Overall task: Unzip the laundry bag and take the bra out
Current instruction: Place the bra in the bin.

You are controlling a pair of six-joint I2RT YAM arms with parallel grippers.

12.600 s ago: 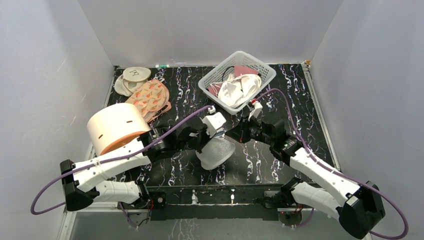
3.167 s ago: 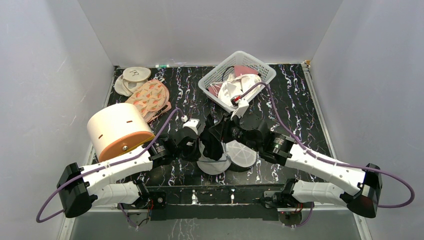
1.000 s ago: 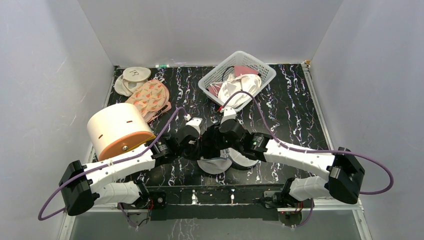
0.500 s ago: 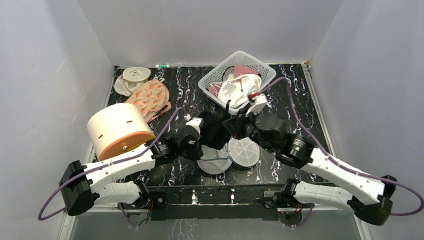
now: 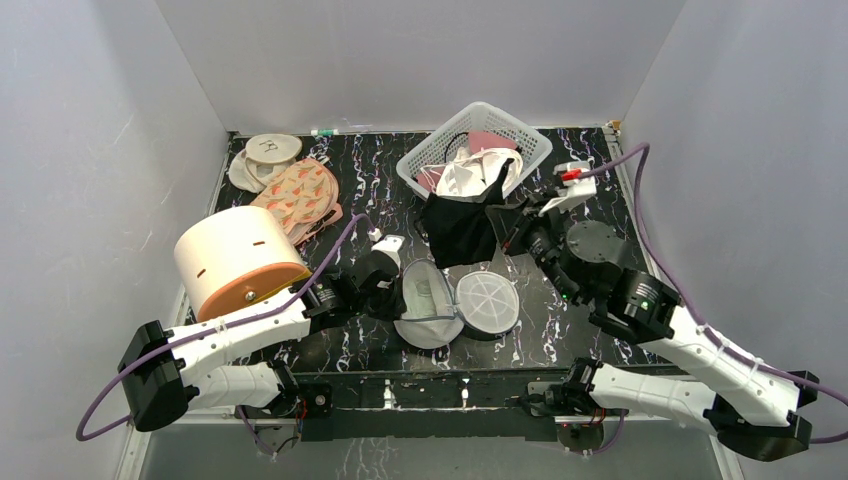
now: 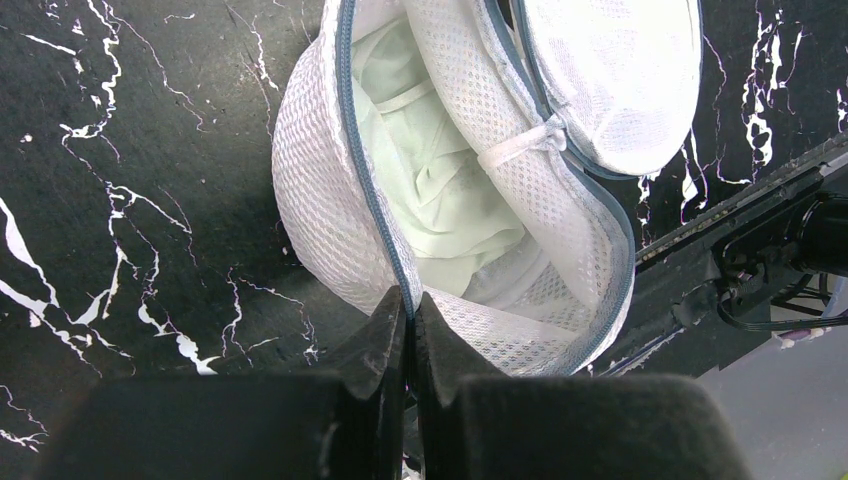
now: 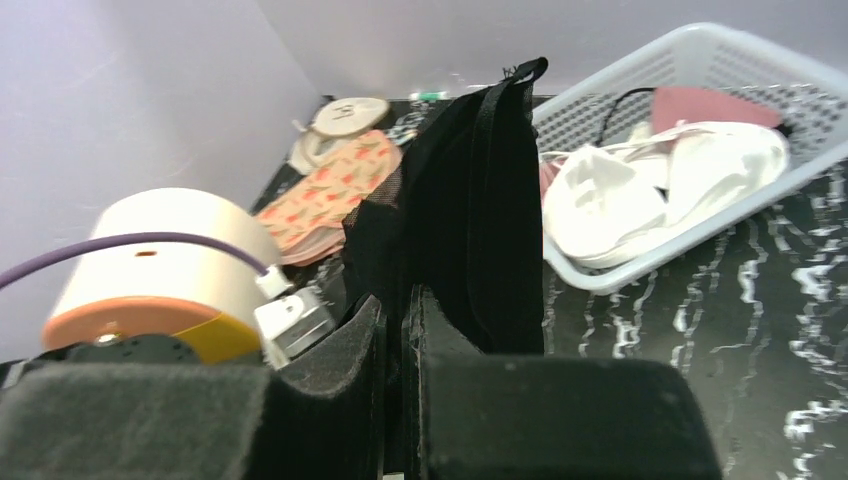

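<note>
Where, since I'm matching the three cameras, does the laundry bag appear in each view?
Top external: laundry bag lies open just below centre.
Left wrist: fills the upper middle, left gripper pinching its rim.
Right wrist: not in it.
Shared landmark: the black marbled table.

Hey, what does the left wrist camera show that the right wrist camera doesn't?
Only left wrist: the left gripper shut on the rim of the open laundry bag, the mint cloth inside. Only right wrist: the right gripper shut on a black garment, plus the basket, cylinder and floral pads. Both: the black marbled table.
</note>
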